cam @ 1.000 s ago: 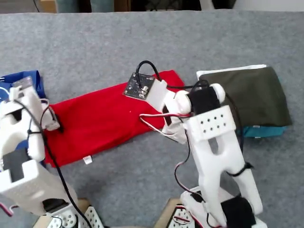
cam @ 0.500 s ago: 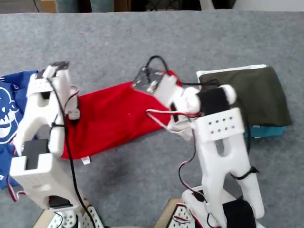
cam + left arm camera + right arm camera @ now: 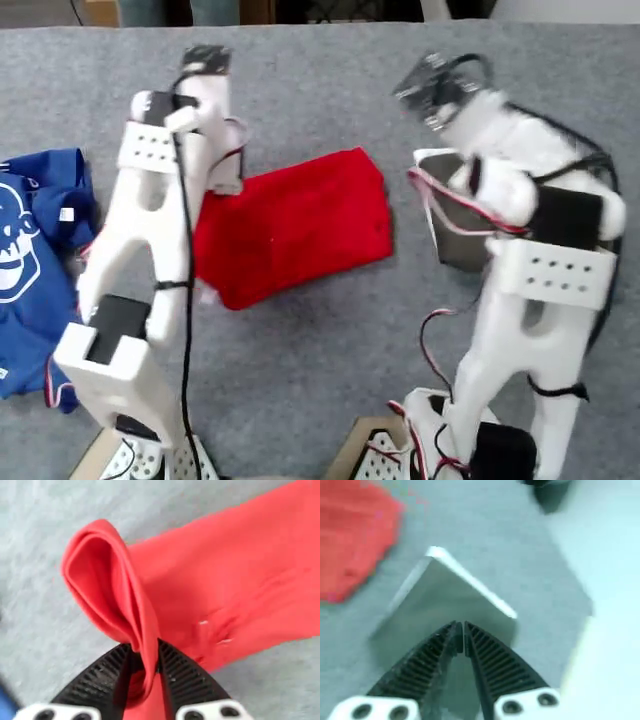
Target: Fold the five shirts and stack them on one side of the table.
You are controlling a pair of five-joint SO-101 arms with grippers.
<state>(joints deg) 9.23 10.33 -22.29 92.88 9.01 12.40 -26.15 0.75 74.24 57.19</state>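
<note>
The left claw [image 3: 145,657] pinches a raised fold of the red shirt [image 3: 230,580], and the doubled edge loops up past its jaws. The rest of the shirt lies flat in the middle of the grey surface [image 3: 320,80]. The right claw [image 3: 460,630] is pressed together tip to tip over a corner of the folded pile [image 3: 445,595] on the right side. A blue shirt [image 3: 30,250] lies rumpled at the left edge.
</note>
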